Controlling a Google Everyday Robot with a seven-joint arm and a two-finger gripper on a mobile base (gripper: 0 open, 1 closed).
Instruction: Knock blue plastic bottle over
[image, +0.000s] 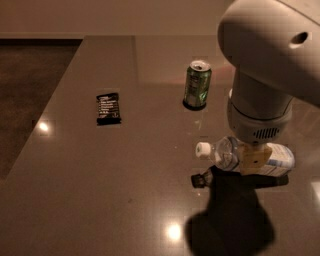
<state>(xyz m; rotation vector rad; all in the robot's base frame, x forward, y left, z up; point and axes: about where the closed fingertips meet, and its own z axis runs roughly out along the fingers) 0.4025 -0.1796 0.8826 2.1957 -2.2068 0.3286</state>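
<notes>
The blue plastic bottle (227, 153) lies on its side on the grey table (125, 190), right of centre. Its white cap (203, 149) points left and its blue-and-white label (280, 159) is at the right. My arm comes down from the upper right. Its gripper (255, 159) is directly over the bottle's middle and hides part of it.
An upright green drink can (197, 84) stands behind the bottle. A black snack bar wrapper (108, 108) lies to the left. The table's left edge (45, 115) drops to a dark floor. The arm's shadow (235, 210) falls in front of the bottle.
</notes>
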